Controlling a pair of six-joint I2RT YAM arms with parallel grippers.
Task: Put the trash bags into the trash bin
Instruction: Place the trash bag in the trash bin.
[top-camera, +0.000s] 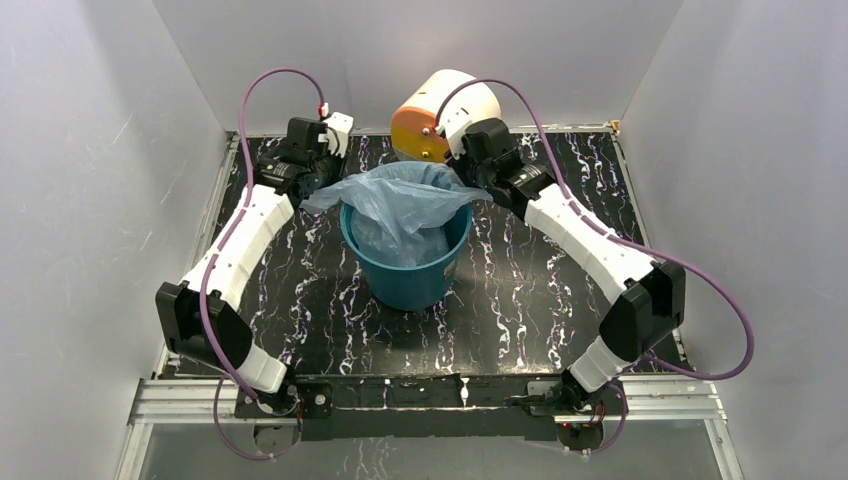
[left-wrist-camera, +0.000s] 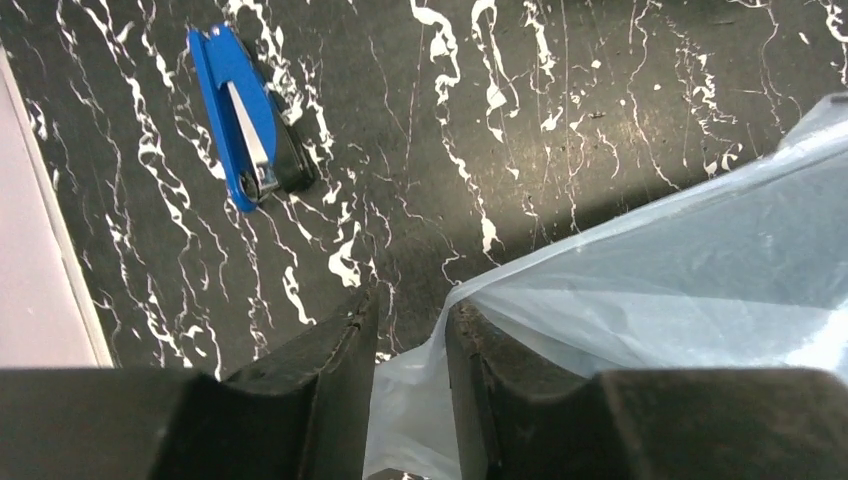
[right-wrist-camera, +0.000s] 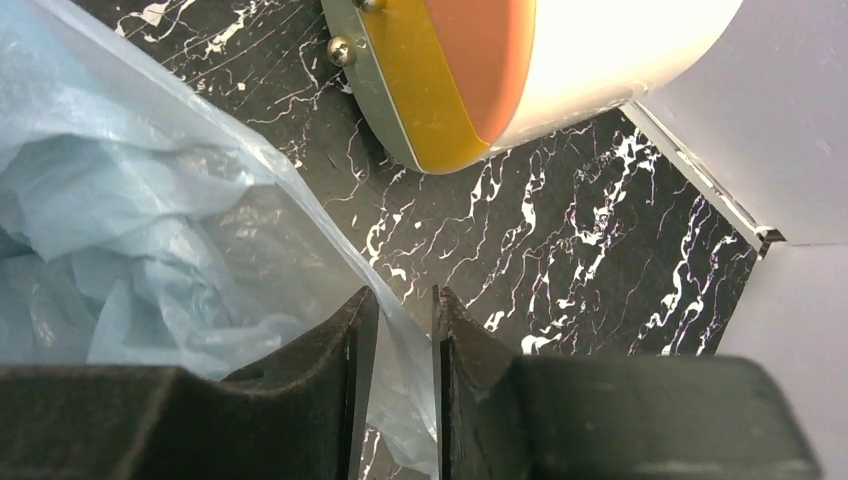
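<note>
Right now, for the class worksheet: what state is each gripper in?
Left gripper: slightly open, trash bag edge in the gap.
Right gripper: slightly open, trash bag film in the gap.

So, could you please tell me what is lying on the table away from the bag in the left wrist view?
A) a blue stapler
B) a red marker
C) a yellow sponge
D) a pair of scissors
A: a blue stapler lies on the black marbled table, well clear of the light-blue trash bag.
</note>
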